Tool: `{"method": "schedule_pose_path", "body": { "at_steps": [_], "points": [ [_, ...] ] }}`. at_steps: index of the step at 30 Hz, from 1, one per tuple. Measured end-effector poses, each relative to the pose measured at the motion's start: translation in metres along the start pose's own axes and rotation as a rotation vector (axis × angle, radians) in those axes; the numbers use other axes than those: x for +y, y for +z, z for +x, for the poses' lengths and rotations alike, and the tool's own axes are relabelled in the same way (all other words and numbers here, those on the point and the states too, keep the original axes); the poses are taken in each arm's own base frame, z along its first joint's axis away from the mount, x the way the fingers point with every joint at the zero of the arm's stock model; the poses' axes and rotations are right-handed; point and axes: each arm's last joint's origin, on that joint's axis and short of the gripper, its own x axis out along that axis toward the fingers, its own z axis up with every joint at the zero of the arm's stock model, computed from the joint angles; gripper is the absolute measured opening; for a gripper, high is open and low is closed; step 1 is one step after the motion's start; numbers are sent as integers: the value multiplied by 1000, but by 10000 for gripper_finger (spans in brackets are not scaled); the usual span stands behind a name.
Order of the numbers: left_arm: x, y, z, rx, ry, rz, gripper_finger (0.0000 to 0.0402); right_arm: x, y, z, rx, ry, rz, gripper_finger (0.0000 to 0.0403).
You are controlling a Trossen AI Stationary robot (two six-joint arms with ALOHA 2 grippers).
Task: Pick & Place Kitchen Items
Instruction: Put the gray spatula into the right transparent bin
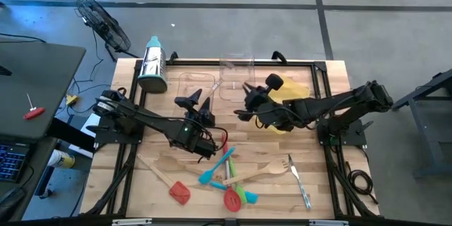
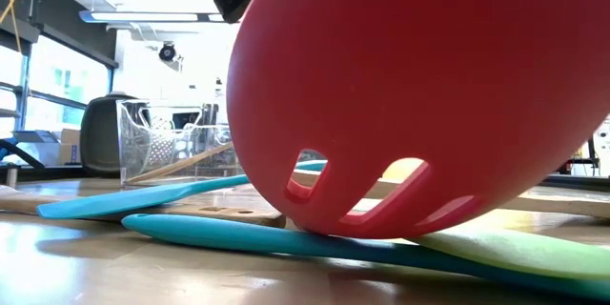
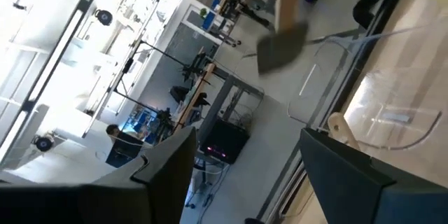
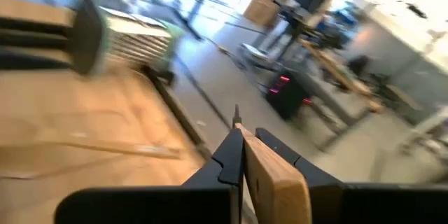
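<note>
I'm seeing the grater standing upright at the table's far left corner, teal top pointing up. Just beside it, along the far edge, a clear tray is sitting, with a second clear tray next to that. Farther along from the grater, a yellow tray is resting. A fan is standing on the floor beyond the grater.
</note>
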Motion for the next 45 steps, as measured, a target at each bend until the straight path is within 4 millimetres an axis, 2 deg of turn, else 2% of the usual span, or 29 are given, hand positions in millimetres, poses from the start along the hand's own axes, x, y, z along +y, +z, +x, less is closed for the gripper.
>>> {"method": "schedule_pose_path", "body": {
  "at_steps": [5, 9, 13, 30, 38, 45],
  "points": [
    [0, -1, 0, 1, -1, 22, 250, -5, -4, 9, 34, -10, -25, 8],
    [1, -3, 0, 24, -28, 94, 251, -14, -14, 27, 104, 46, -11, 8],
    [2, -7, 0, 69, -75, 144, 251, -20, -23, 41, 144, 30, -27, 8],
    [3, -11, -1, 136, -138, 155, 251, -10, -74, 78, 94, 220, -141, 8],
    [3, -11, -1, 136, -138, 155, 251, -13, -80, 95, 76, 284, -156, 8],
    [3, -12, -1, 153, -153, 147, 251, 0, -95, 114, 127, 282, -220, 8]
  ]
}}
